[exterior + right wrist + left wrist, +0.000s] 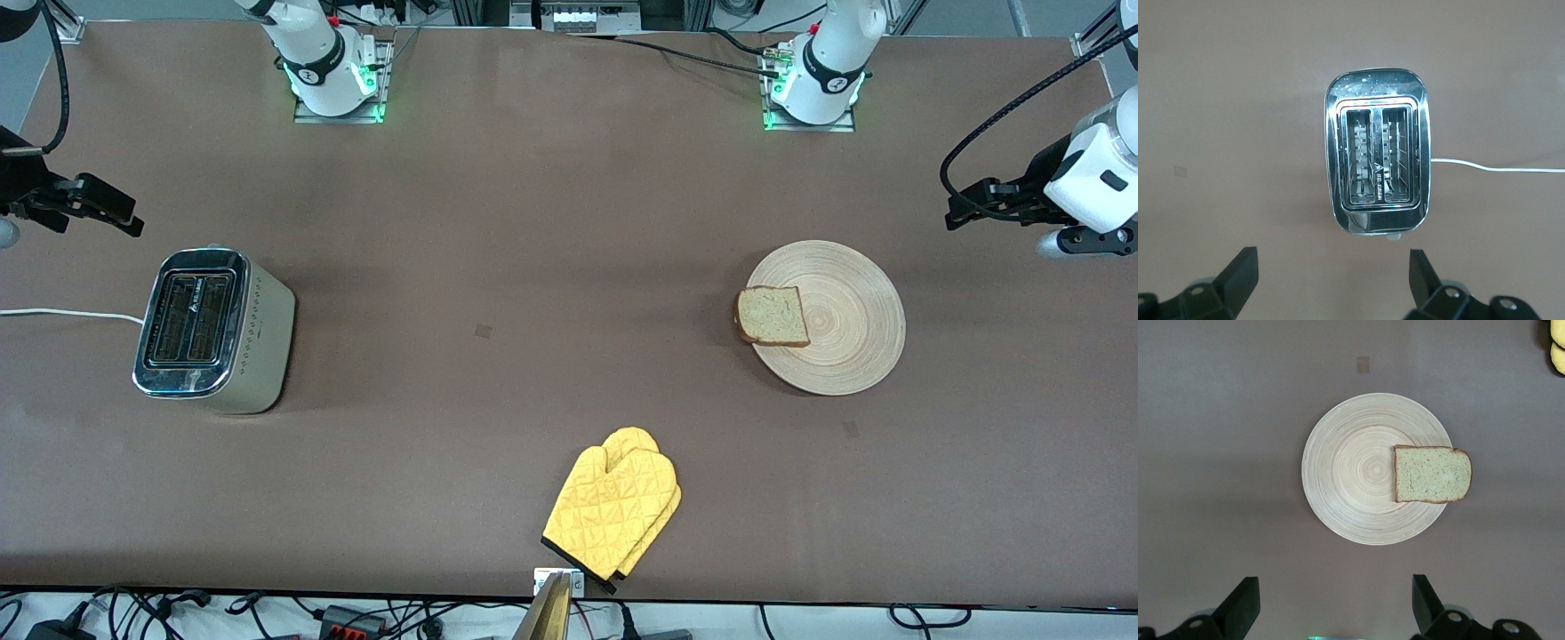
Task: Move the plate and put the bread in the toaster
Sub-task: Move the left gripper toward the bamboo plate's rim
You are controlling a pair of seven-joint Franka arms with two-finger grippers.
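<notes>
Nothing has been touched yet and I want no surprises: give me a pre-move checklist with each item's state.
1. Pale brown bread slice lies on the round light-wood plate, overhanging the rim toward the right arm's end: ok.
2. Chrome-topped cream toaster upright, both slots empty: ok.
3. Left gripper open, holding nothing, over bare table by the plate: ok.
4. Right gripper open, holding nothing, beside the toaster: ok.
5. Yellow quilted oven mitts lie nearer the front camera, apart from plate and toaster: ok.
6. Toaster's white cord plugged in: cannot tell.
</notes>
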